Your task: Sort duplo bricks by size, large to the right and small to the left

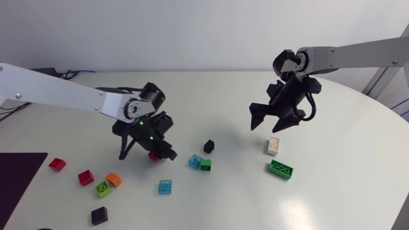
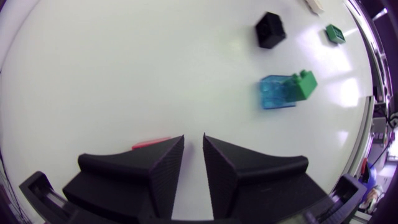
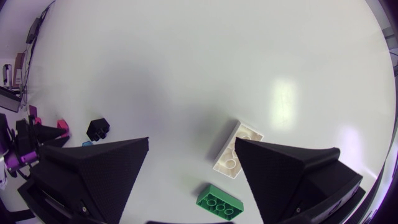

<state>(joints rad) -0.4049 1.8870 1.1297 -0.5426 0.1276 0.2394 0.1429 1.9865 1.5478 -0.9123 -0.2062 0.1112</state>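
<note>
My left gripper [image 1: 160, 150] is down at the table left of centre, shut, with only bare table in the narrow gap between its fingers [image 2: 193, 138]. A small red brick [image 1: 153, 155] lies flat against the outer side of one finger [image 2: 151, 143], not between them. My right gripper [image 1: 265, 130] hangs open above the table at the right [image 3: 192, 143]. Just ahead of it and below lie a large white brick [image 1: 273, 145] [image 3: 236, 149] and a large green brick [image 1: 280, 169] [image 3: 219, 202].
Ahead of the left gripper lie a black brick [image 2: 270, 30], a clear blue brick [image 2: 277, 92] and a small green one [image 2: 301, 84] touching it. Several small bricks, among them red [image 1: 57, 164], orange [image 1: 114, 179], lime [image 1: 103, 188] and teal [image 1: 165, 186], lie front left beside a dark mat [image 1: 19, 179].
</note>
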